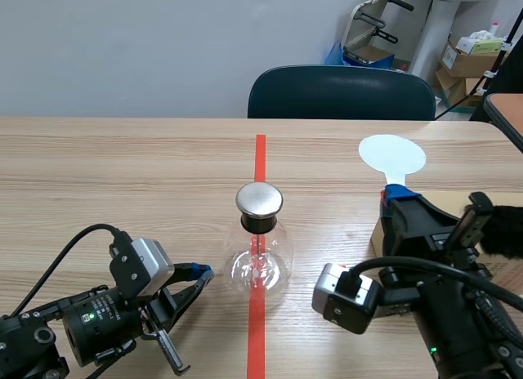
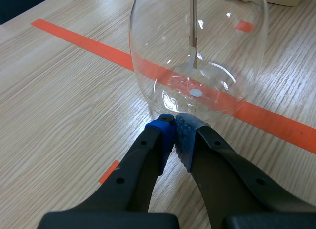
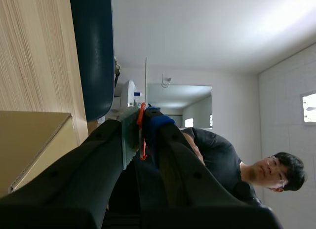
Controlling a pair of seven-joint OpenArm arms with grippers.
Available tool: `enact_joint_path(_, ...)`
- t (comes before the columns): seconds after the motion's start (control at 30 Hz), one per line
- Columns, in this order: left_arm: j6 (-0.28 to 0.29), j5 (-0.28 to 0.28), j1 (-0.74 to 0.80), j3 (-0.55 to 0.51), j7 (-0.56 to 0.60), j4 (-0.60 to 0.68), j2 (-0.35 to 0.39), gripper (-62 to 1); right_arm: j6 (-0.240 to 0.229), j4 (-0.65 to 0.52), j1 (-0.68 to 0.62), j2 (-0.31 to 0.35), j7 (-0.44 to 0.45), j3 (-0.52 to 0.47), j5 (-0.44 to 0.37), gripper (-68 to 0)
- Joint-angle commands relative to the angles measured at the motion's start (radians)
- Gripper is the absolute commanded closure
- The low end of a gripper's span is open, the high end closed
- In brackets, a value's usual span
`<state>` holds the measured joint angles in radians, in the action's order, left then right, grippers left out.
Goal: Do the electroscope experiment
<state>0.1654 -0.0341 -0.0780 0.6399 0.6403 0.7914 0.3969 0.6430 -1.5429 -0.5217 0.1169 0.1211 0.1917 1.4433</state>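
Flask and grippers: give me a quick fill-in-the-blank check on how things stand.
1. The left gripper is ____, its tips near the flask.
2. The right gripper holds a ____ disc.
3. The flask stands ____ the tape line.
Missing words: shut; white; on.

Black arms (image 1: 49, 334), blue dotted pads (image 2: 161, 135), silver camera housings (image 1: 149, 262).

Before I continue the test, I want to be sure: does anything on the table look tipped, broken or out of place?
Nothing stands out. The glass flask stands upright on the red tape line, metal cap on; the right hand holds the white disc.
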Motion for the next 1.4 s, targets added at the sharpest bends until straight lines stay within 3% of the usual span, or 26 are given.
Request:
enact_joint_path(0.0,0.002,0.003,-0.005,-0.008,0.018,0.013,0.0,-4.1,0.011,-0.014,0.006,0.008,-0.003,-0.003,-0.007,-1.1)
enact_joint_path(0.13,0.002,0.003,-0.005,-0.008,0.018,0.013,0.0,-4.1,0.011,-0.014,0.006,0.008,0.041,-0.003,-0.007,-1.1)
enact_joint_path(0.83,0.002,0.003,-0.005,-0.008,0.017,0.013,0.0,-4.1,0.011,-0.014,0.006,0.008,0.518,-0.003,-0.007,-1.1)
enact_joint_path(1.07,0.002,0.003,-0.005,-0.008,0.017,0.013,0.0,-4.1,0.011,-0.014,0.006,0.008,0.602,-0.003,-0.007,-1.1)
enact_joint_path(1.37,0.002,0.003,-0.005,-0.008,0.017,0.013,0.0,-4.1,0.011,-0.014,0.006,0.008,0.611,-0.003,-0.007,-1.0)
